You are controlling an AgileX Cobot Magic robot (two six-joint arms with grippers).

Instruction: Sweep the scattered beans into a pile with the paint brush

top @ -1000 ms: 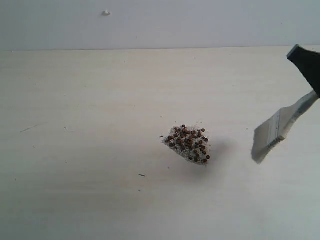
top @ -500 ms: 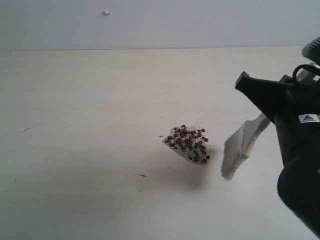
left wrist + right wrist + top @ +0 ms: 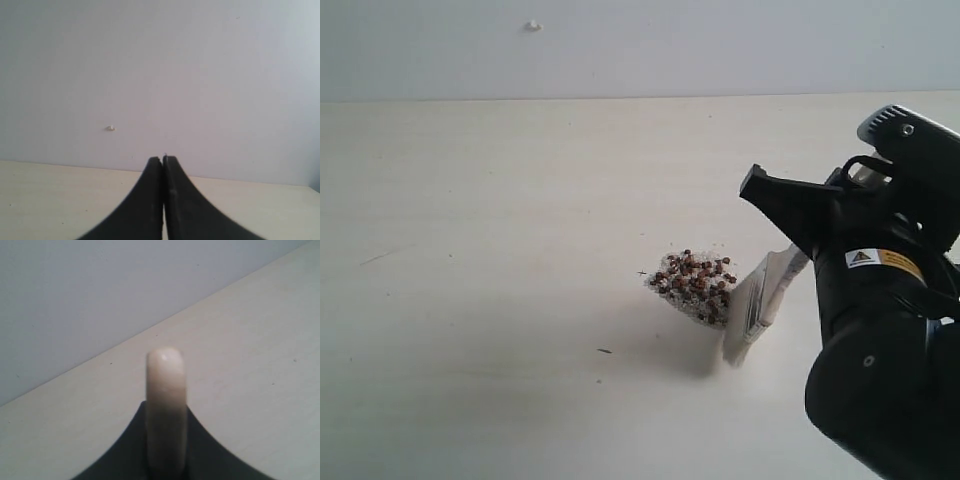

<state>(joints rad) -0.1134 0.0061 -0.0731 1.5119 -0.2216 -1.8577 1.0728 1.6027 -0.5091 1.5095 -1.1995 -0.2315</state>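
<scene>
Your right gripper (image 3: 165, 445) is clamped on the paint brush (image 3: 757, 303) by its cream handle, pale bristles just beside the pile (image 3: 694, 287) of reddish-brown, white-flecked beans (image 3: 686, 272); left gripper (image 3: 163, 167) pressed closed, empty

Right tool (image 3: 166, 412) clamped, left tool (image 3: 163, 160) closed

A pale wood-grain counter (image 3: 470, 200) meets a plain grey-white wall (image 3: 720, 45) along its far edge. A small white nub (image 3: 532, 26) sits on the wall. A thin dark scratch (image 3: 382, 256) lies near the counter's left edge.
</scene>
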